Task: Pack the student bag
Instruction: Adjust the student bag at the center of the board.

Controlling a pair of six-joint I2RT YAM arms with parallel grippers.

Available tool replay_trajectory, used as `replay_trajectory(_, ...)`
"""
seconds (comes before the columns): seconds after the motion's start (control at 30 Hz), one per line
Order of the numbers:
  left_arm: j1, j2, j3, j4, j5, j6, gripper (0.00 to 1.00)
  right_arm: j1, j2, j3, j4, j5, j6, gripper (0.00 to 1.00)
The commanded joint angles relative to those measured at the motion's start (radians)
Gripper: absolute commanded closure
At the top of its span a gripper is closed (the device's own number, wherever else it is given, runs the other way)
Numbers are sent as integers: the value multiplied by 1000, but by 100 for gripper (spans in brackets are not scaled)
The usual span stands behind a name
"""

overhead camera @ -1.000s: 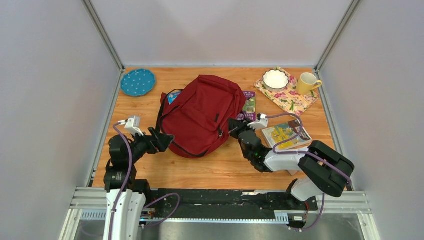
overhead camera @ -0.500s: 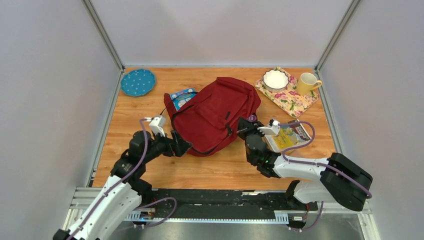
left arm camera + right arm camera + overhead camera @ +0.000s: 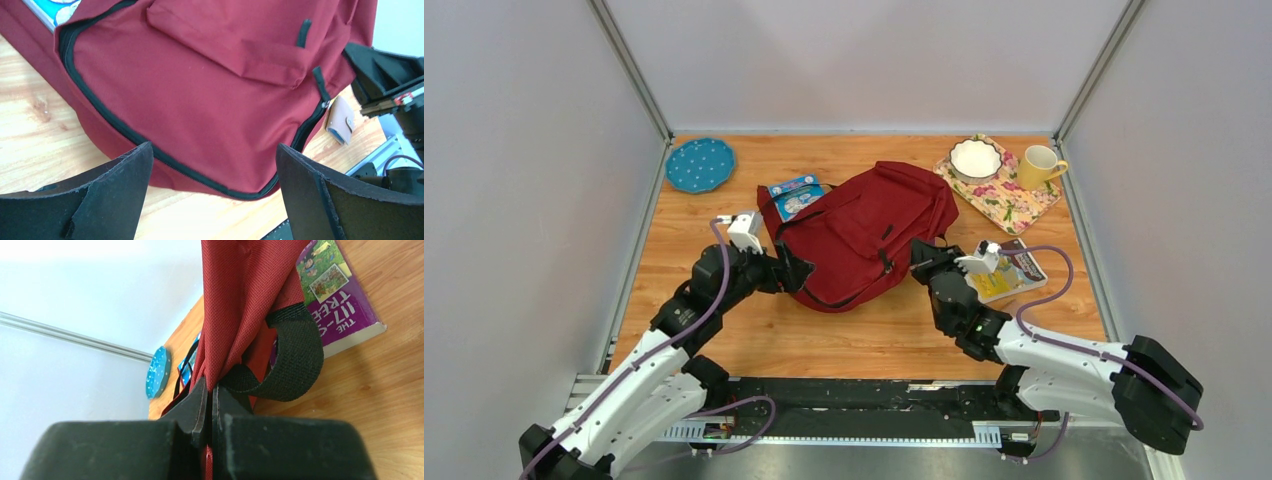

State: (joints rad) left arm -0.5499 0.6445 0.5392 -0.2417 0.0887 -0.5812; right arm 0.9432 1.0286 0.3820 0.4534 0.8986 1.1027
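Observation:
The student bag point(image 3: 864, 235), dark red with black zippers, is partly lifted mid-table, front pocket up. My right gripper point(image 3: 921, 262) is shut on a fold of the bag's red fabric point(image 3: 240, 300) beside a black strap loop point(image 3: 300, 355); its jaws point(image 3: 212, 390) pinch the cloth tight. My left gripper point(image 3: 796, 272) is open and empty at the bag's near left edge, its fingers spread either side of the zippered rim point(image 3: 200, 90), well above the wood. A blue book point(image 3: 794, 195) sticks out from under the bag's far left. A purple book point(image 3: 340, 305) lies under the bag's right side.
A yellow book point(image 3: 1009, 275) lies right of the bag, by the right wrist. A blue plate point(image 3: 700, 165) sits at the back left. A floral cloth point(image 3: 1004, 195) at the back right carries a white bowl point(image 3: 975, 158) beside a yellow mug point(image 3: 1041, 165). A small tan wallet point(image 3: 341, 120) lies near the bag's corner.
The bag has been dragged to the right and turned, uncovering the blue book. Both arms reached further right; the right stays shut on the fabric, the left followed the bag's edge.

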Motion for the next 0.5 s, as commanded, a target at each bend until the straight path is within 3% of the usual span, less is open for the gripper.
replay_trajectory(0.0, -27, 70, 119, -5, -84, 40, 1, -7, -15, -18, 58, -27, 39, 100)
replay_trajectory(0.1, -28, 63, 130, -42, -122, 57, 1, -9, -80, -23, 195, -128, -68, 100)
replay_trajectory(0.3, -27, -66, 178, -113, -227, 83, 1, -23, -206, 222, 36, -492, -147, 100)
replay_trajectory(0.47, -27, -109, 222, -215, -302, 101, 1, -27, -150, 284, 103, -622, -112, 100)
